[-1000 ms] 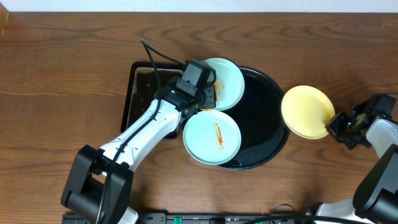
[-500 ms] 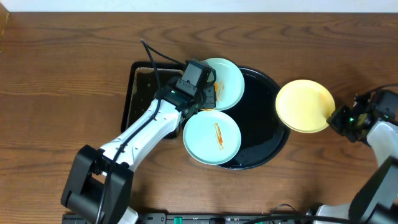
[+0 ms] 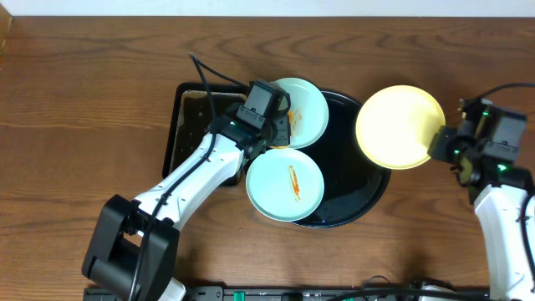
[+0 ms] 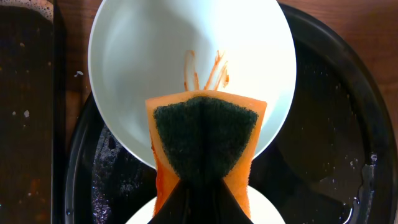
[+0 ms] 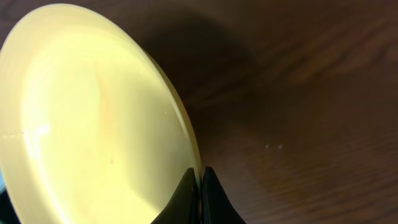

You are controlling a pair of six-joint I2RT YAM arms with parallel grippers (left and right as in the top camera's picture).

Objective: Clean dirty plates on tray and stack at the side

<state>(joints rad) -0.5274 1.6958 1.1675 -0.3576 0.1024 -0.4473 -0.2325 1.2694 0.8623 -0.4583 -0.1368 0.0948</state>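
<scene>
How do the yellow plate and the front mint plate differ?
The yellow plate is pinched at its rim by the right gripper, tilted; the mint plate lies flat on the tray. The mint plate has an orange streak; the yellow plate shows none clearly. Both are round.

White links, blk joints; left arm [image 3: 199, 171] has blk cable [image 3: 201, 75]; right arm [image 3: 504, 213] green LEDs [image 3: 481, 104].
</scene>
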